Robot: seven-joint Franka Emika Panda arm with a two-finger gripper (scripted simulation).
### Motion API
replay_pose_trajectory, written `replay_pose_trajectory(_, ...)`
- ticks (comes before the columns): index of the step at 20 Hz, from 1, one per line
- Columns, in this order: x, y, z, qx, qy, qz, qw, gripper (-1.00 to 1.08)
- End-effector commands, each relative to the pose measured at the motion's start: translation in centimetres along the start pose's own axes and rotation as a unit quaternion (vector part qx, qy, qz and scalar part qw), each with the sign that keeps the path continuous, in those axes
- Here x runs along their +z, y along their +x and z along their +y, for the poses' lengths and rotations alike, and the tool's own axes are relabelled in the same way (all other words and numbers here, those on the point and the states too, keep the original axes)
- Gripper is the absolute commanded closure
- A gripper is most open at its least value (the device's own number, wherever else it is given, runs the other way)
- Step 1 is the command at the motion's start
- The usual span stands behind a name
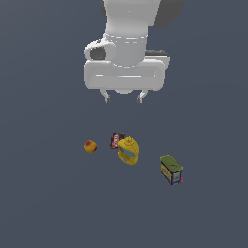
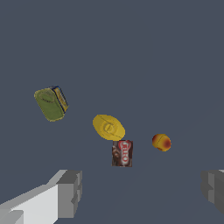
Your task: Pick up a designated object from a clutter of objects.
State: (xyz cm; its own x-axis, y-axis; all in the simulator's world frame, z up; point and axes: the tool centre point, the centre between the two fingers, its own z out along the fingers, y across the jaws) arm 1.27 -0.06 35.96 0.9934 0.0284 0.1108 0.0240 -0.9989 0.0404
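Tool (image 1: 123,99) hangs spread, empty — small box (image 1: 116,140) lies well below.

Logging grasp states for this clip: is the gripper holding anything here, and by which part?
Nothing is held. The gripper hangs above the clutter with its jaws wide apart and empty; the small dark box lies untouched beside the yellow bottle.

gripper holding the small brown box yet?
No. The gripper hangs open above the floor, fingers empty; the brown box lies beside the yellow bottle.
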Motion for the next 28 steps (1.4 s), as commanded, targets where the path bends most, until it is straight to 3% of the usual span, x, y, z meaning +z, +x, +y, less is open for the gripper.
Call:
replay_pose_trajectory(1, 0.0, 0.0, 0.0, 0.0, 0.0, 0.0, 1.0, -0.92)
replay_pose_trajectory(17, -0.6, 0.6, -0.4, -0.022, 0.002, 0.007, 0.9997, -0.92)
replay_pose_trajectory(28, 6.4, 0.2, 0.1, -0.009, 0.008, -0.006, 0.9999, -0.92)
